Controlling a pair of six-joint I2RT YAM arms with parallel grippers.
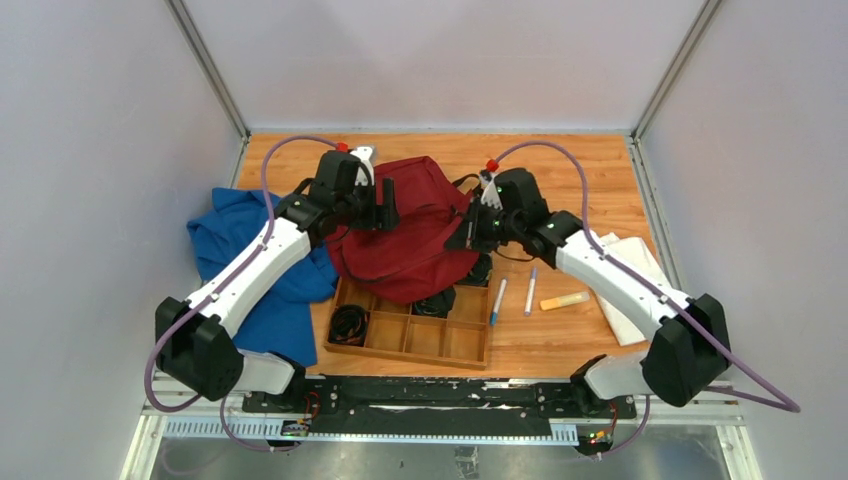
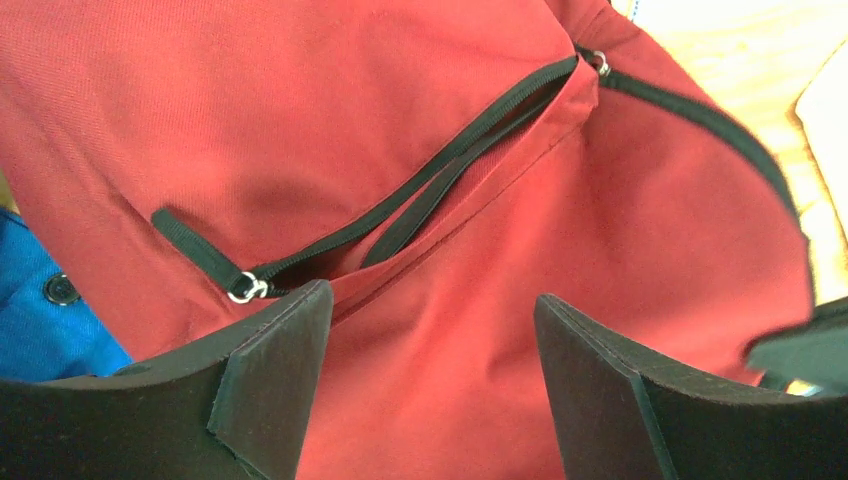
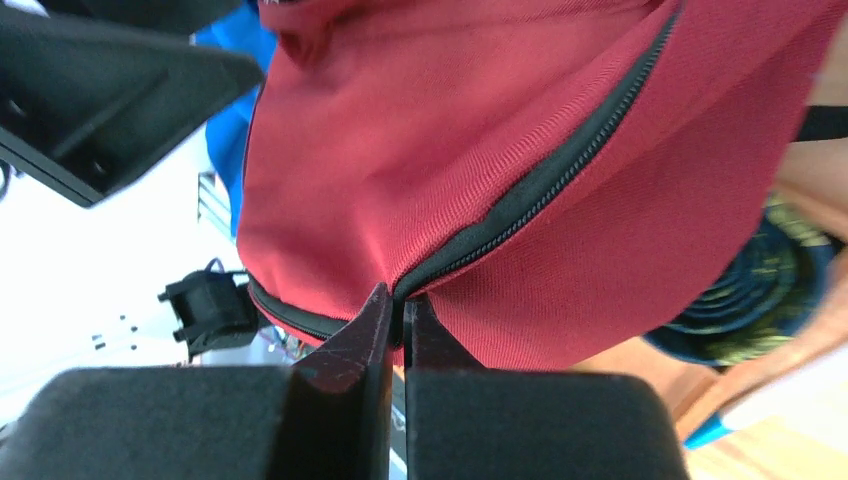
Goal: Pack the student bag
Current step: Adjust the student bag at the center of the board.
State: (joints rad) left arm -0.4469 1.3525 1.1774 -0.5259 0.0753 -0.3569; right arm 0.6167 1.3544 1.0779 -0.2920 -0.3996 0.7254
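Dark red soft fabric backpack (image 1: 405,225) is parked on the wooden surface (image 1: 580,170), 12 o'clock from the wooden compartment tray (image 1: 420,340). Its black zipper (image 3: 540,195) is pinched by the right end effector (image 3: 397,320); the left end effector (image 2: 430,340) is held apart above it. White pens (image 1: 498,300) at 4 o'clock aren't packed yet, so it's early days.

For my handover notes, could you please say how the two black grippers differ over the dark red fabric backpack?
The left gripper stands open, the right gripper shut. The left hangs over the pocket zipper of the dark red fabric backpack; the right's tips meet at its main zipper. Both are black.
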